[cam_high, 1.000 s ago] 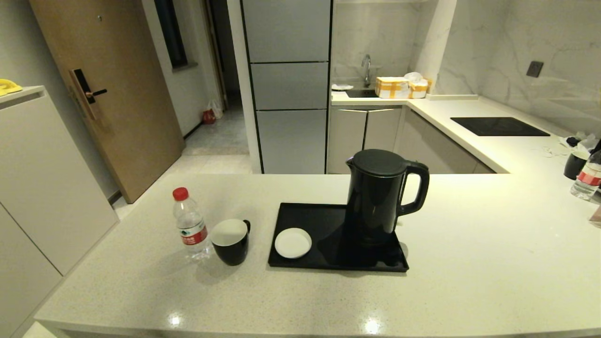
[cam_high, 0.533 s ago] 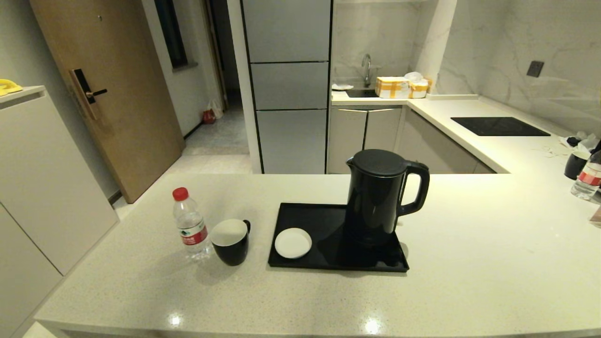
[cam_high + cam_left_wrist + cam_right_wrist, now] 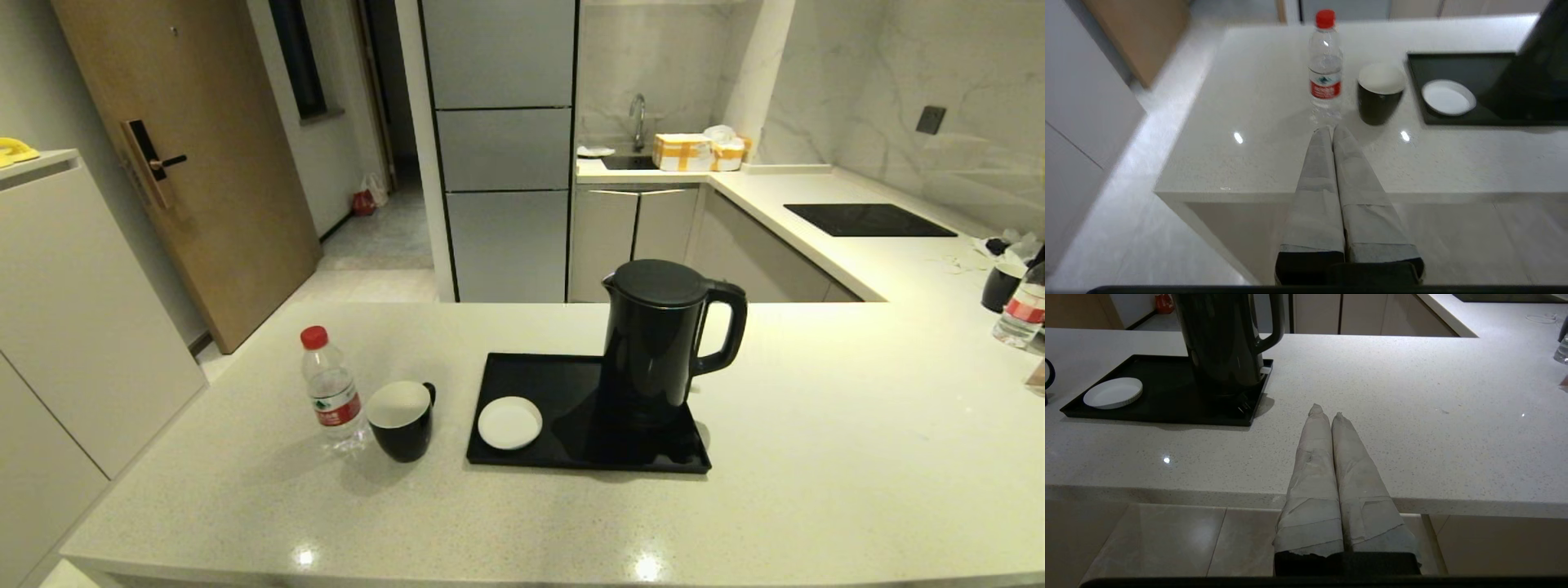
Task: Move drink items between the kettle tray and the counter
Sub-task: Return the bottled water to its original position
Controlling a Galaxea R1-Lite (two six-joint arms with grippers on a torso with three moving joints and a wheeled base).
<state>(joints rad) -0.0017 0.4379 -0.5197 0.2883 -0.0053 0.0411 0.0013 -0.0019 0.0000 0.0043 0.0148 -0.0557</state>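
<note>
Nothing shifting across the last second in the head view: same layout throughout, so judging the task as not yet begun, with no item lifted or carried

Tall black electric kettle with lid and loop handle (image 3: pixel 661 343) standing upright on the flat black rectangular tray (image 3: pixel 571 445), toward the tray's right end, handle pointing at the worktop's right edge. Small white round saucer (image 3: pixel 509 422) lying on the tray's left part. Small clear water bottle with red cap and red label (image 3: pixel 331 390) standing on the off-white speckled stone worktop (image 3: pixel 816 457) left of the tray, well in from the worktop's left edge; black mug with white inside (image 3: pixel 402 420) standing just beside it, between bottle and tray, not touching the tray

Left gripper (image 3: pixel 1330 130) hanging off the near edge of the worktop, below the head view's frame, its taped fingers (image 3: pixel 1318 163) pressed together with no gap and gripping nothing, pointing toward the bottle and mug. Right gripper (image 3: pixel 1327 412) waiting likewise off the near edge, fingers (image 3: pixel 1349 457) closed flat against each other and empty, aiming at bare worktop just right of the tray's near right corner

Likely opening move: parting the left fingers and reaching for the bottle or mug
</note>
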